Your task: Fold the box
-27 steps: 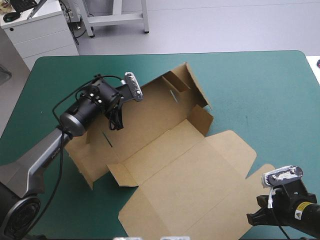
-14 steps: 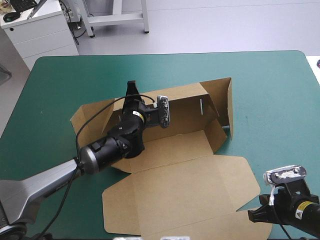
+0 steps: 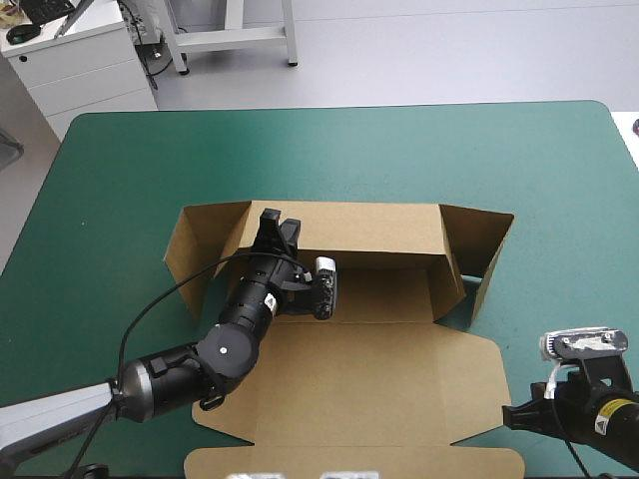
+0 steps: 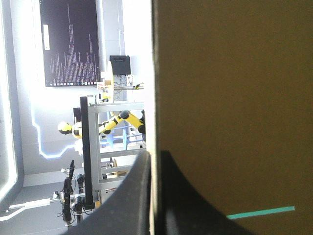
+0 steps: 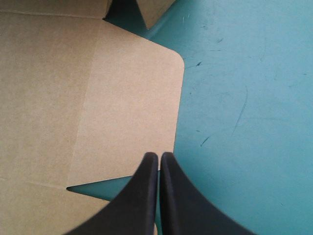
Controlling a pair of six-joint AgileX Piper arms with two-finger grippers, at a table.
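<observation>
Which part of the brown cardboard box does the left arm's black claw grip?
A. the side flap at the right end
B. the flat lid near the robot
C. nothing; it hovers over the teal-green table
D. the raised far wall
D: the left claw is all but shut on the upright far wall of the brown cardboard box; the left wrist view shows the board's edge between its fingers.

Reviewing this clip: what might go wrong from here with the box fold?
1. The left claw pinches the box by its raised far wall, left of its middle, so the wall may twist or slip free.
2. The end flaps splay outward, untucked; if released, the wall would likely drop flat.
3. The right claw is shut beside the lid corner, holding nothing, so the box may slide.
</observation>
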